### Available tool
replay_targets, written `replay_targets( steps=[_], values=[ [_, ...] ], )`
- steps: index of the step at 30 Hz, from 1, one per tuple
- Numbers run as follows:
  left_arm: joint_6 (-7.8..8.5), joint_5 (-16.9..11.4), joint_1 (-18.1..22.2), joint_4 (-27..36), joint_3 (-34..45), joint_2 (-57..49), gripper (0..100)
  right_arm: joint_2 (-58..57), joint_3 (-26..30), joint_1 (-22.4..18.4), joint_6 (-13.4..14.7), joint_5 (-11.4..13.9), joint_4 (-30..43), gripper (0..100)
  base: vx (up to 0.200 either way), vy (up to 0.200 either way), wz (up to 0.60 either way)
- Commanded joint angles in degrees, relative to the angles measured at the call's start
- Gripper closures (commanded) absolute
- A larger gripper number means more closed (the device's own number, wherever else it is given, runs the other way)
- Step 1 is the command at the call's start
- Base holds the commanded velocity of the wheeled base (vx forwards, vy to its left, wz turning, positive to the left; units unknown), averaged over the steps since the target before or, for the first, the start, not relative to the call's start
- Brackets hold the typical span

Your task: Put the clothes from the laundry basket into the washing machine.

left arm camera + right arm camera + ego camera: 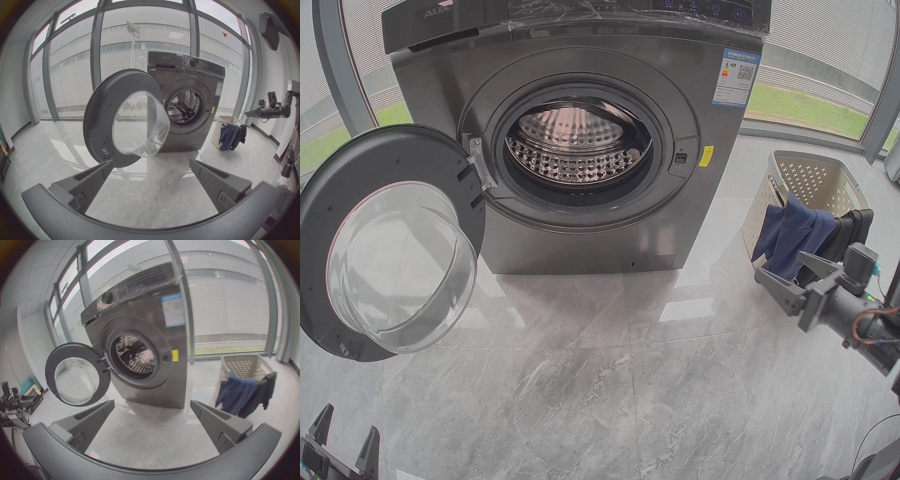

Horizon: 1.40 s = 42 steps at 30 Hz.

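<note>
Right gripper (780,264) hovers just beside the laundry basket (819,181), jaws wide and empty, near the draped blue garment (794,231). Left gripper (349,420) sits low, jaws wide and empty.

Blue energy label (735,77) on washing machine (581,250) front, yellow sticker (706,155) beside drum opening

The head view looks steeply down, close on the grey front-loading washing machine (575,156) at upper centre. Both wrist views sit low and farther back, facing it. All share its open round glass door (387,244) and the beige perforated laundry basket (819,181).
</note>
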Motion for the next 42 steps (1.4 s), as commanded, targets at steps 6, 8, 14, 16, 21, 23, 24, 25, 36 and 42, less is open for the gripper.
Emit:
replay_targets(
  steps=[6,8,14,16,21,23,24,25,36,42],
  values=[
    [0.18,0.06,0.00,-0.01,1.01,-1.04,0,-61.98,21.42,-17.96,-1.81,1.17,32.06,0,0.000,0.000,0.00],
    [0.18,-0.02,0.00,-0.01,1.01,-1.04,0,-69.98,21.07,-19.98,-1.81,1.43,40.76,0,0.000,0.000,0.00],
    [0.18,0.06,0.00,-0.01,1.01,-1.04,0,-72.88,21.42,-21.30,-1.19,0.90,44.89,0,0.000,0.000,0.00],
    [0.18,0.06,0.00,-0.01,1.01,-1.04,0,-72.88,21.42,-21.48,-1.19,0.20,45.77,0,0.000,0.000,0.00],
    [0.27,0.06,0.00,-0.01,1.01,-1.04,0,-76.04,21.42,-29.30,-2.42,2.22,51.66,0,0.000,0.000,0.00],
    [0.27,0.06,0.00,-0.01,1.01,-1.04,0,-77.45,21.42,-28.24,-2.60,3.89,52.54,0,0.000,0.000,0.00],
    [0.27,0.06,0.00,-0.01,1.01,-1.04,0,-77.45,21.42,-28.24,-2.60,3.89,52.54,0,0.000,0.000,0.00],
    [0.18,0.06,0.00,-0.01,1.01,-1.04,0,-77.89,21.42,-27.89,-2.86,4.15,52.54,0,0.000,0.000,0.00],
    [0.27,0.06,0.00,-0.01,1.01,-1.04,0,-77.89,21.24,-27.80,-3.48,4.59,56.32,0,0.000,0.000,0.00],
    [0.27,0.06,0.00,-0.01,1.01,-1.04,0,-77.89,21.33,-27.80,-3.48,4.68,56.23,0,0.000,0.000,0.00]
  ],
)
